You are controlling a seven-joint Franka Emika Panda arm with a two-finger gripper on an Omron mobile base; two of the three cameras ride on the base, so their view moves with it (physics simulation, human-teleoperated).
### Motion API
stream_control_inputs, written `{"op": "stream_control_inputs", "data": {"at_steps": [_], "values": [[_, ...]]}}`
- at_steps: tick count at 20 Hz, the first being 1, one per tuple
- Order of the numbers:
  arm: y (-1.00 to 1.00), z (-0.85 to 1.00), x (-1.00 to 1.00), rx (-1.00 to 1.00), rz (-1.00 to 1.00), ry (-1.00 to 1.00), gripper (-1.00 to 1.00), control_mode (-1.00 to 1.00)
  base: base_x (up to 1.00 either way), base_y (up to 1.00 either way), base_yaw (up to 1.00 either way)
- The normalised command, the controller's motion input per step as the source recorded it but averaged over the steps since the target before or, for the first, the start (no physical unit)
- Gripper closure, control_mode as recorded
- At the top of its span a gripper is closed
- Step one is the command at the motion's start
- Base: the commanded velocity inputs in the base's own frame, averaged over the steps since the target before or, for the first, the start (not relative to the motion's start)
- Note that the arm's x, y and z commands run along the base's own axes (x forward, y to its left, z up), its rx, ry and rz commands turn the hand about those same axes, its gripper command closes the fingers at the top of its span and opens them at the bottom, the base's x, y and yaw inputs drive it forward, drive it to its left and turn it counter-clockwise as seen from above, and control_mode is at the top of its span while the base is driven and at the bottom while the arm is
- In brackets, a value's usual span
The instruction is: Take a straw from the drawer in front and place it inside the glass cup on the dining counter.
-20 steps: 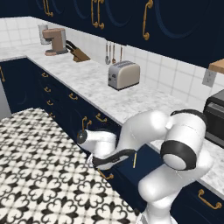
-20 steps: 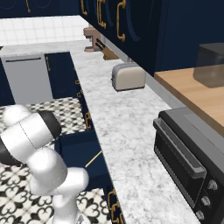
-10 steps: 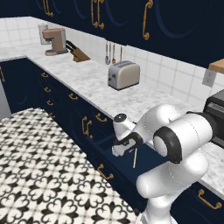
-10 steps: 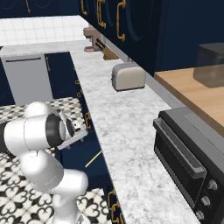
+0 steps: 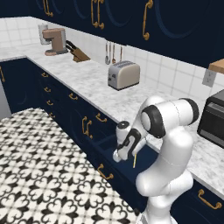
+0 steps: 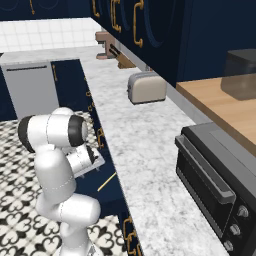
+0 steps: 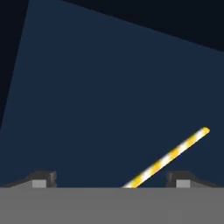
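A white robot arm reaches into the open navy drawer (image 5: 109, 151) below the marble worktop (image 5: 87, 83), its gripper (image 7: 111, 180) poised low over the drawer floor. In the hand view the 2 finger tips (image 7: 43, 178) stand well apart at the bottom of the frame, nothing between their pads. The straw (image 7: 168, 156), striped yellow and white, lies flat on the navy floor and runs on a diagonal from the bottom centre of the frame up to the right, where its far end passes above the right-hand tip. Its lower end sits in the gap between the tips, nearer the right one, so its long axis crosses the line between them at a slant rather than squarely. As a judgement, the grasp turns on this: the hand likely needs a slight roll and a shift toward the right of the frame before it comes down and closes. In the left base view the straw shows as a thin pale line at lower centre, just beside the wrist.
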Motion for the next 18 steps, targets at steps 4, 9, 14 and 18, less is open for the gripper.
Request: {"op": "stream_control_inputs", "data": {"at_steps": [4,9,14,18], "values": [[0.00,-0.45,0.01,0.07,0.00,0.00,-1.00,-1.00,0.00,0.00,0.00],[0.22,-0.28,0.00,0.07,0.00,0.00,-1.00,-1.00,0.00,0.00,0.00],[0.53,-0.04,-0.08,0.07,0.00,0.00,-1.00,-1.00,0.00,0.00,0.00],[0.91,0.08,-0.53,0.05,-0.03,0.00,-1.00,-1.00,0.00,0.00,0.00]]}}
